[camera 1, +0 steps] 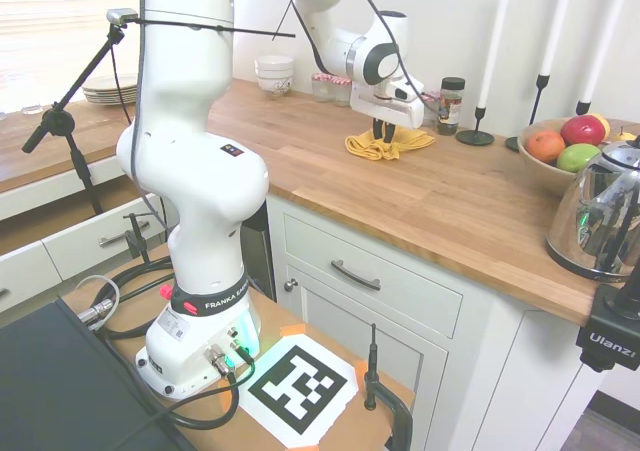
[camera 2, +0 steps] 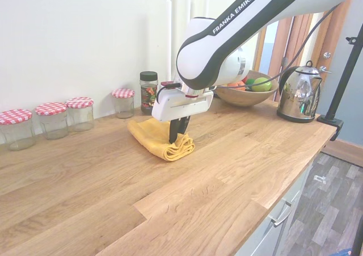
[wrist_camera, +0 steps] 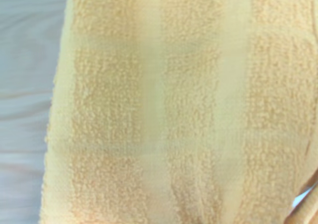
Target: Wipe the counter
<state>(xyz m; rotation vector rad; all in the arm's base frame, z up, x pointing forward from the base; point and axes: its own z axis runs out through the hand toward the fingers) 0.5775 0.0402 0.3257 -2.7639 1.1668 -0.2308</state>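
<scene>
Yellow cloth (wrist_camera: pixel 164 105) on counter (camera 2: pixel 227 176), gripper (camera 2: pixel 177 135) pressing it (jaws nearly together)

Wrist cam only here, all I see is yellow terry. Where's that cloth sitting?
Observer: The yellow cloth lies bunched on the counter, with the gripper down on it.
Operator: Anything close to it?
Observer: A spice jar with a black lid stands behind it by the wall, apart from the cloth.
Operator: What else is on the counter?
Observer: Four checked-lid jars along the wall on one side; a fruit bowl and a kettle on the other.
</scene>
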